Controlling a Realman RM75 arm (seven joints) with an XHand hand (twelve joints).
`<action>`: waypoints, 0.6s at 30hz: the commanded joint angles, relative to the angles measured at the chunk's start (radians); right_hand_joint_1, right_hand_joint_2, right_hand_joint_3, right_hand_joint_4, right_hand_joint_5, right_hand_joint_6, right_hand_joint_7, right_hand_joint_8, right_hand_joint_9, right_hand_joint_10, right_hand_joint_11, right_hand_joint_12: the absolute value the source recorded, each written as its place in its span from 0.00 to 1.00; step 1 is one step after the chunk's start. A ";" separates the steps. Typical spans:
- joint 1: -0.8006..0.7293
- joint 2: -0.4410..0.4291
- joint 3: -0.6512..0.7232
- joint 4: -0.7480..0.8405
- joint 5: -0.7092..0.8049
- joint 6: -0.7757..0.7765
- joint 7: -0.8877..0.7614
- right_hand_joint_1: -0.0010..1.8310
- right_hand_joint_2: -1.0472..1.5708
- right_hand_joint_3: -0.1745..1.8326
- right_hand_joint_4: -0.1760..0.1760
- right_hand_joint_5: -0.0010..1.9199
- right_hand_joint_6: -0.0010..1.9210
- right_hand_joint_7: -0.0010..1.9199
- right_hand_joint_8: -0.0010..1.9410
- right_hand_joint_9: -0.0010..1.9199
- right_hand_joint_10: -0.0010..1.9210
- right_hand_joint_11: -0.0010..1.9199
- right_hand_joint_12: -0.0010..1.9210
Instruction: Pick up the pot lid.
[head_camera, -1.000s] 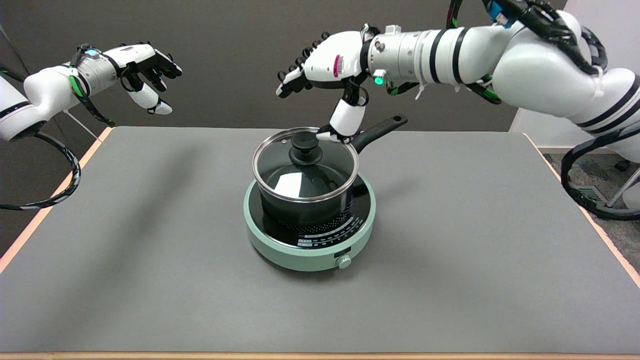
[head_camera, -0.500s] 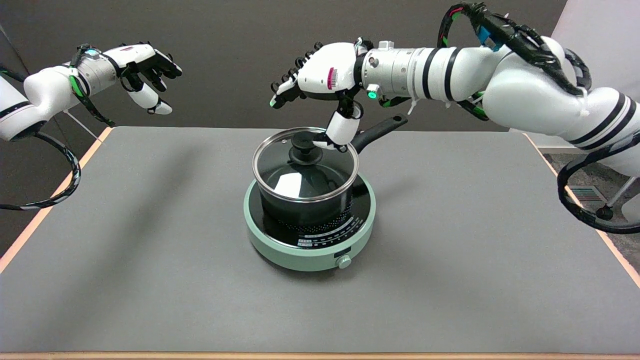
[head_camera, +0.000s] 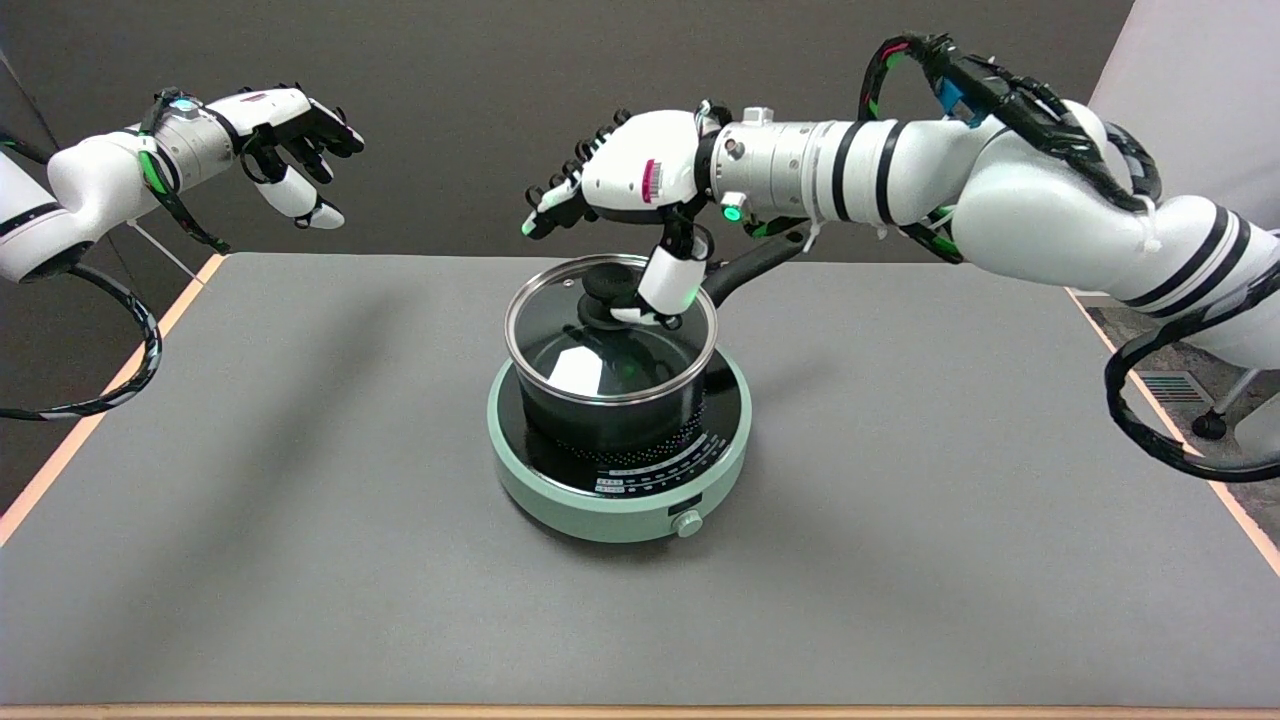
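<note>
Your grey worktop (head_camera: 300, 500) carries a mint-green cooker (head_camera: 620, 490), directly below your fingers. On it stands the black pot (head_camera: 610, 420), its long handle (head_camera: 755, 258) running away behind your thumb. The glass pot lid (head_camera: 560, 345) sits flat on the pot's rim, right under your fingers. Your right hand (head_camera: 640, 180) hovers over it with fingers (head_camera: 555, 200) spread apart, holding nothing; only your thumb reaches down beside the lid's black knob (head_camera: 605, 290), seemingly touching it.
</note>
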 joint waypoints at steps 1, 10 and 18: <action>-0.034 -0.001 0.009 0.020 0.036 -0.038 0.002 0.43 0.60 0.55 0.65 0.18 0.08 0.25 0.11 0.29 0.20 0.19 0.34; -0.052 0.002 0.009 -0.007 0.012 -0.018 -0.002 0.45 0.61 0.55 0.65 0.21 0.10 0.28 0.13 0.30 0.21 0.20 0.35; -0.054 -0.019 0.005 -0.032 -0.027 -0.003 -0.002 0.46 0.61 0.55 0.70 0.23 0.11 0.28 0.13 0.31 0.21 0.20 0.35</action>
